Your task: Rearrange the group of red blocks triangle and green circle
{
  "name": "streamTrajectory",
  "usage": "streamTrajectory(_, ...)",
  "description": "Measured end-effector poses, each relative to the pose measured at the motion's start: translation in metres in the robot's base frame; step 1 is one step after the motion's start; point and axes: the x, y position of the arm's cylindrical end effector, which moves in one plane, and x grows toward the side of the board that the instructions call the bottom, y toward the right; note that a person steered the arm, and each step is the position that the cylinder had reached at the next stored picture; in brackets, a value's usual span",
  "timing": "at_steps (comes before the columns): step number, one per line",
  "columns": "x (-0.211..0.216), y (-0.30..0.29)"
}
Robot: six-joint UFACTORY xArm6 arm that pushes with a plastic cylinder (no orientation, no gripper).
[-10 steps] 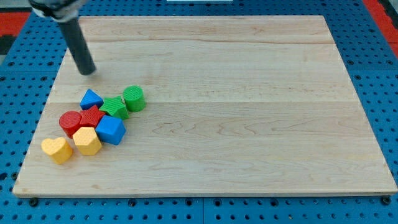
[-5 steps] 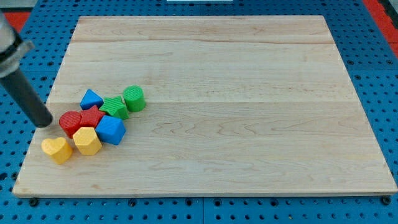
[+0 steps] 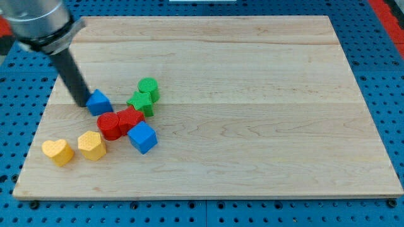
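My tip [image 3: 83, 101] rests on the board at the view's left, touching the left side of a blue triangle block [image 3: 99, 103]. To its right, a red round block [image 3: 108, 125] and a red star block [image 3: 130, 118] sit side by side, touching. Above them a green star block [image 3: 140, 102] touches a green circle block [image 3: 149, 88]. A blue cube [image 3: 143, 137] lies just below the red star.
A yellow heart block [image 3: 57, 151] and a yellow hexagon block [image 3: 92, 145] sit near the board's lower left corner. The wooden board [image 3: 252, 94] lies on a blue pegboard surface.
My tip moved from the board's left edge up and right to the blue triangle. The red, green and blue blocks have shifted right; the yellow blocks stayed about where they were.
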Motion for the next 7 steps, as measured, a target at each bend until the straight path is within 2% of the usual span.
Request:
streamTrajectory(1, -0.017, 0.011)
streamTrajectory(2, -0.01, 0.014)
streamTrajectory(3, 0.018, 0.023)
streamTrajectory(4, 0.017, 0.013)
streamTrajectory(5, -0.032, -0.007)
streamTrajectory(6, -0.063, 0.051)
streamTrajectory(7, -0.061, 0.115)
